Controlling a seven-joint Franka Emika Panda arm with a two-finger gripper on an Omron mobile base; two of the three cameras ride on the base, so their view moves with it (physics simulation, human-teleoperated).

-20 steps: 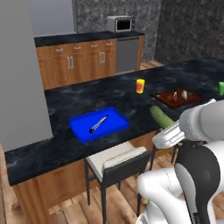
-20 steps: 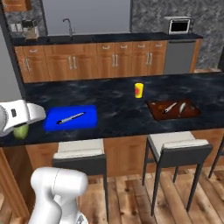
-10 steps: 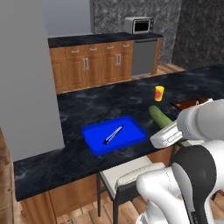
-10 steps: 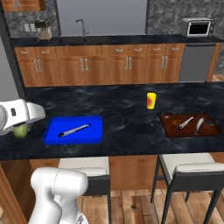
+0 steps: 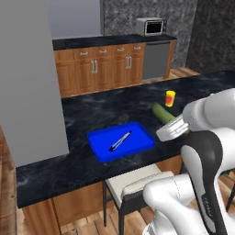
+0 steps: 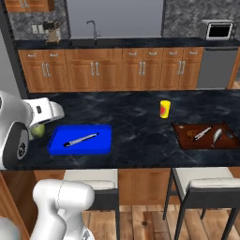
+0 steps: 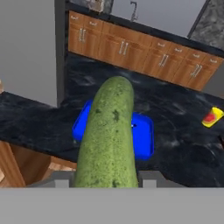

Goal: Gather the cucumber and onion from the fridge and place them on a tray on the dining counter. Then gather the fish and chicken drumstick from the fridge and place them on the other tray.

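Cucumber (image 7: 109,135) pinched in claw (image 7: 106,183), held near blue tray (image 5: 103,151); not yet placed. Onion, fish, drumstick outstanding.

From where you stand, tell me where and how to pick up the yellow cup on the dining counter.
Grip the yellow cup around its body, fingers on opposite sides, coming straight down from above. It stands upright on the dining counter, apart from the blue tray and the reddish-brown tray. The gripper holds the cucumber; set that down first.
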